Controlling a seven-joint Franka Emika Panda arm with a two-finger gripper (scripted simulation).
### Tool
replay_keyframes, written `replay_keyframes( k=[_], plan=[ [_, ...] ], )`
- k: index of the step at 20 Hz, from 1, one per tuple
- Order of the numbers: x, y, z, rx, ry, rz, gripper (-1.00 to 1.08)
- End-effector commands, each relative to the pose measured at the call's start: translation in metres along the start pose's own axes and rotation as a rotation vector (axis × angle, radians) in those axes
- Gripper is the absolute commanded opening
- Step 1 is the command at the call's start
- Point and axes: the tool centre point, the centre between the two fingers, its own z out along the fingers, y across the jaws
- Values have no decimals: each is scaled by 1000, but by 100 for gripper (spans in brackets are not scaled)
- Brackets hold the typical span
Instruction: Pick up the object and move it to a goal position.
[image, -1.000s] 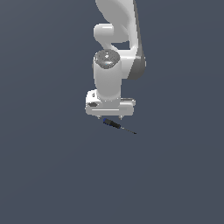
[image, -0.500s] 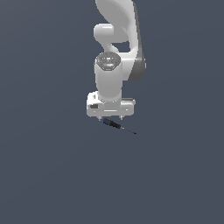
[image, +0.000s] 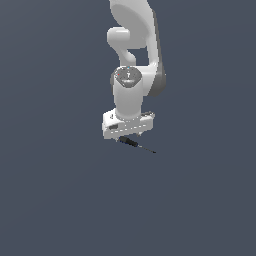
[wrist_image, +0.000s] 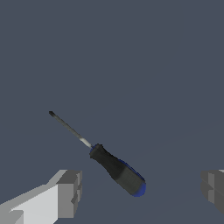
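Hand (image: 128, 136) hovers spread open just above the slim black-handled, blue-tipped screwdriver (wrist_image: 114, 168) lying on the dark grey worktop (image: 60, 190), where an off-centre closing could flick it away.

The screwdriver (wrist_image: 114, 167) is small and slim, with a black handle capped in blue and a thin dark shaft. It lies flat just beneath the gripper (image: 128, 136), handle between the spread fingers without touching them, shaft pointing away toward the exterior view's right.

Plain dark grey-blue ground (image: 60, 200)
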Motion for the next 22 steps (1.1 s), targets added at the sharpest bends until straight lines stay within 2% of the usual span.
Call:
replay_keyframes(
  k=[1, 22],
  plan=[
    [-2, -3, 8, -3, 0, -77, 100],
    [-17, -39, 66, -16, 13, -723, 100]
  ],
)
